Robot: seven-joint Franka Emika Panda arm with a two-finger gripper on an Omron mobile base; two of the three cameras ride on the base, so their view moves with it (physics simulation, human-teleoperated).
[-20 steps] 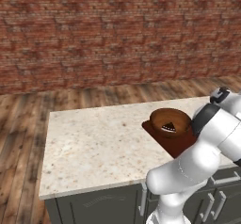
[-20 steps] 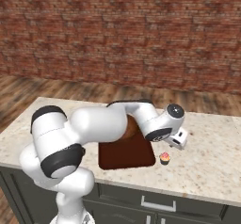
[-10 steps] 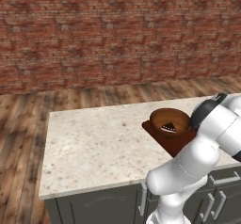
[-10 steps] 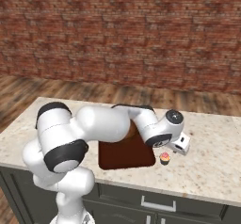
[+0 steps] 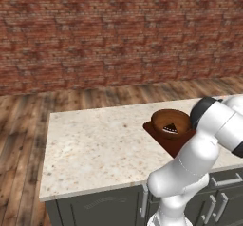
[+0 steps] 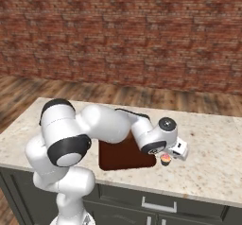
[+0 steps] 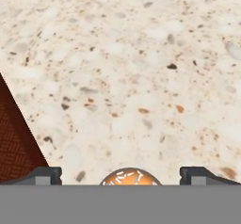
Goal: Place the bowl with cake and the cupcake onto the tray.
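Speckled pale stone is covering the kitchen island's counter (image 6: 212, 172), which is sitting on dark grey cabinets in front of a red brick wall (image 6: 123, 30) and a wooden plank floor (image 5: 28, 125).

Nearest the hand camera, the two dark finger tips (image 7: 44, 175) of the gripper (image 7: 121, 177) are standing wide apart, with the rounded orange-pink sprinkled top of the tiny cupcake (image 7: 130, 177) showing midway between them at the bottom edge. The jaws are fully spread and are gripping nothing; the cupcake is resting on the counter between them. In the right base view the white hand is hanging low over the cupcake (image 6: 165, 160), which is standing on the stone just beside the right-hand corner of the flat, dark reddish-brown rectangular tray (image 6: 118, 159), off its edge.

Farther along, the tray (image 5: 176, 143) is lying on the counter with the wide, round, brown wooden-looking bowl (image 5: 170, 119) sitting on its far end. Inside the bowl, the small dark chocolate wedge of cake (image 5: 170, 128) with a pale base is lying near the front.

By my judgement the bowl half of the task is done, and the step in hand is the pick-up of the cupcake. The next move is calling for a short descent until the fingers are flanking the wrapper, then a gentle close, since so small and soft a thing could tip or squash. After that, a lift and a short carry sideways onto the bare near part of the tray.
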